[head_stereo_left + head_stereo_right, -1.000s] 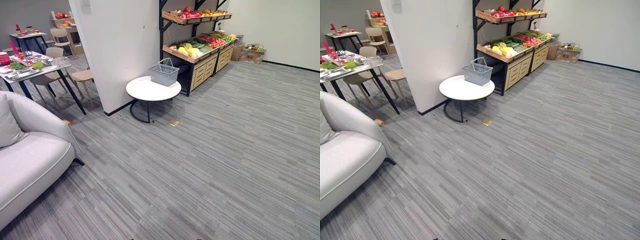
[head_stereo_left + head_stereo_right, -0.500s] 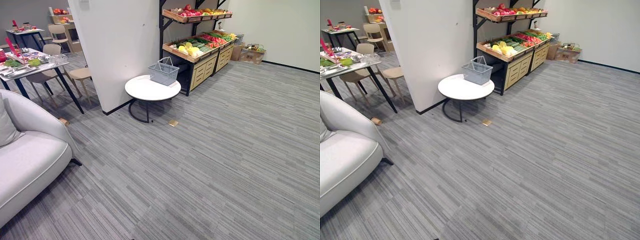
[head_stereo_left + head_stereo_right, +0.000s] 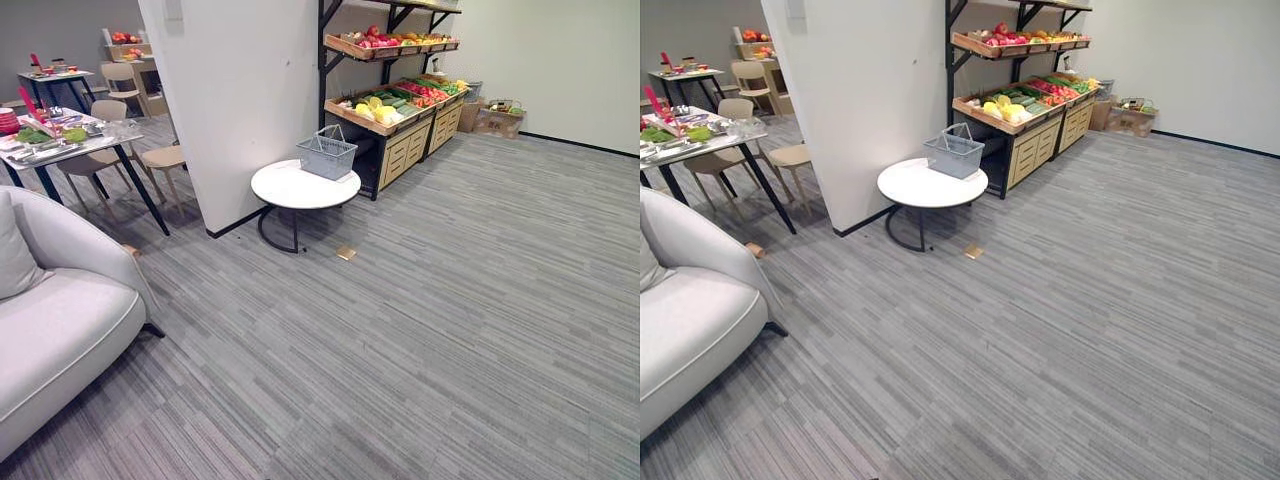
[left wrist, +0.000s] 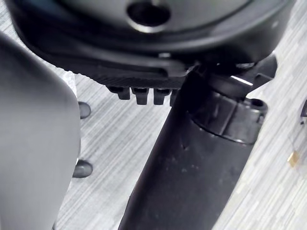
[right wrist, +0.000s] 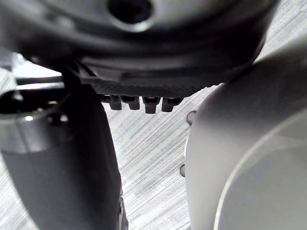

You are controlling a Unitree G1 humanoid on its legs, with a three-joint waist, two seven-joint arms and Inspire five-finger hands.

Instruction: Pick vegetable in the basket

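Note:
A grey wire basket (image 3: 327, 153) with its handle up stands at the back of a round white table (image 3: 290, 190), far ahead of me. Right behind it a wooden shelf stand holds vegetables: yellow, green and red produce in the lower crates (image 3: 385, 103) and red and orange produce on the upper shelf (image 3: 380, 42). The basket looks empty from here. My left hand (image 4: 144, 72) hangs low over the carpet with its fingers (image 4: 141, 96) relaxed and nothing in them. My right hand (image 5: 144, 76) hangs the same way, fingers (image 5: 144, 103) loose and empty.
A white pillar wall (image 3: 240, 100) rises left of the table. A pale sofa (image 3: 60, 320) fills the near left, with a dining table (image 3: 70, 140) and chairs behind it. A small brown scrap (image 3: 346, 253) lies on the carpet. Boxes (image 3: 495, 118) sit at the far wall.
The whole picture has shifted slightly, so the camera moved. The basket, table and shelves stay where they were.

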